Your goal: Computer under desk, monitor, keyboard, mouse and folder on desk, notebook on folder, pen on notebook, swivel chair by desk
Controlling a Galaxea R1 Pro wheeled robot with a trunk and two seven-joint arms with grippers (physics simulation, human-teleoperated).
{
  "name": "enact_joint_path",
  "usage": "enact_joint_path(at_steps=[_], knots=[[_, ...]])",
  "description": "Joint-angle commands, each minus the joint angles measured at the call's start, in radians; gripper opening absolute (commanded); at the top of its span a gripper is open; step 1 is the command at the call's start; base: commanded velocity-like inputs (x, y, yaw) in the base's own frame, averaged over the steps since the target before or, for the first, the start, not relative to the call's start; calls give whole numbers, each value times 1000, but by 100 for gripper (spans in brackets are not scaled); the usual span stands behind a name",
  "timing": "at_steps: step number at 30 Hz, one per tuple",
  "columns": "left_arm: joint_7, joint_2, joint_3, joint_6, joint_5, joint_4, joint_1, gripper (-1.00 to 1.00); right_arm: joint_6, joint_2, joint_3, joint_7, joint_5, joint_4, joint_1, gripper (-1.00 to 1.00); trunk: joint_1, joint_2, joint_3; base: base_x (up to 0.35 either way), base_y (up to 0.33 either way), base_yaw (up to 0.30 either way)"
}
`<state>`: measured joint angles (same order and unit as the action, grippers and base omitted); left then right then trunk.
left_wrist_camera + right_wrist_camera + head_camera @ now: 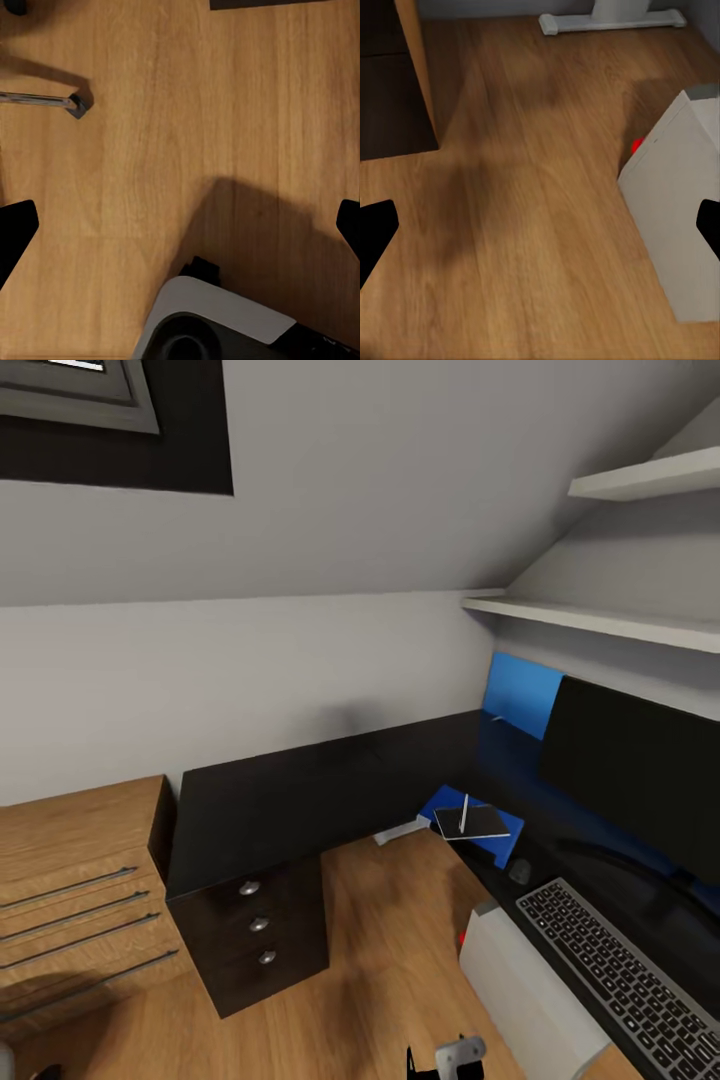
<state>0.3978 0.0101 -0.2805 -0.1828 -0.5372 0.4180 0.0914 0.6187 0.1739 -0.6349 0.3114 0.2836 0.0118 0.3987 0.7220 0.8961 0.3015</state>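
Note:
On the black L-shaped desk (300, 800), the dark monitor (640, 770) stands at the right. The grey keyboard (620, 970) lies in front of it, and the small dark mouse (519, 871) sits just beyond the keyboard's far end. Past the mouse lies the blue folder (495, 852) at the desk's inner corner, with the dark notebook (480, 823) on it and the pen (463, 813) across the notebook. The white computer tower (525, 990) (682, 202) stands on the floor at the desk's edge. My left gripper (180, 229) and right gripper (540, 229) are both open over bare wood floor.
A wooden dresser (80, 890) stands at the left, beside the desk's black drawer unit (255, 935). White shelves (600, 620) hang above the monitor. A white desk foot (611, 19) rests on the floor. A thin metal bar (45, 100) crosses the floor near my robot base (217, 315).

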Motion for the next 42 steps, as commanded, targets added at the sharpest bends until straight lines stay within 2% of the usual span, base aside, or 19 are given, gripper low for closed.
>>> enact_joint_path(at_steps=[1, 8, 15, 18, 23, 24, 25, 27, 28, 31, 32, 34, 35, 37, 39, 42], knots=[[6, 1, -8, -5, -10, 0, 1, 100, 7, 1, -9, 4, 7, 1, 0, 100, -4, -6, -2, 0, 0, 0], [7, -1, -9, -7, -9, -1, 1, 100, 23, 1, -9, 3, 12, 2, -4, 100, -31, -55, -24, -160, -19, 17], [7, 1, -9, -5, -9, -1, 1, 100, 34, -4, -7, 10, 10, 8, -23, 100, -58, -104, -46, -280, -10, 243], [7, 3, -9, -4, -9, -1, 1, 100, 87, -23, -7, 12, 9, 10, -56, 100, -69, -125, -55, -63, -7, 277], [7, 6, -9, -5, 2, -6, 1, 100, 249, -43, -7, 12, 8, 10, -134, 100, -88, -160, -69, -17, -2, 277], [6, 4, -13, -11, 29, -81, 1, 100, 315, -65, -7, 13, 8, 11, -183, 100, -92, -167, -71, -1, 0, 266], [5, 2, -20, -18, 42, -102, 1, 100, 333, -73, -6, 13, 8, 11, -195, 100, -96, -174, -74, -1, 0, 266], [4, 1, -39, -42, 68, -122, 1, 100, 359, -83, -7, 13, 8, 11, -207, 100, -104, -188, -79, -1, 0, 265], [3, -1, -60, -76, 87, -133, 1, 100, 376, -89, -7, 14, 8, 9, -213, 100, -107, -195, -81, 0, 0, 265], [2, -10, -76, -110, 101, -142, 1, 100, 388, -94, -4, 14, 9, 3, -217, 100, -119, -216, -89, 0, 0, 264], [-18, -20, -83, -120, 106, -148, 1, 100, 409, -102, 3, 15, 17, -2, -219, 100, -123, -223, -91, 0, 0, 264], [-62, -21, -85, -120, 107, -151, 1, 100, 427, -104, 6, 15, 22, 1, -219, 100, -130, -237, -97, 0, 0, 264], [-140, -22, -85, -122, 106, -152, 1, 100, 428, -106, 8, 20, 26, 6, -219, 100, -134, -244, -99, 0, 0, 264], [-152, -22, -85, -122, 107, -153, 1, 100, 428, -106, 8, 42, 26, 5, -219, 100, -142, -258, -104, 0, 0, 264], [-157, -22, -83, -124, 106, -153, 1, 100, 428, -105, 8, 104, 26, 5, -219, 100, -150, -272, -110, 0, 0, 266], [-158, -21, -81, -126, 105, -153, 1, 100, 428, -105, 8, 134, 25, 5, -219, 100, -161, -293, -120, 0, 0, 266]])
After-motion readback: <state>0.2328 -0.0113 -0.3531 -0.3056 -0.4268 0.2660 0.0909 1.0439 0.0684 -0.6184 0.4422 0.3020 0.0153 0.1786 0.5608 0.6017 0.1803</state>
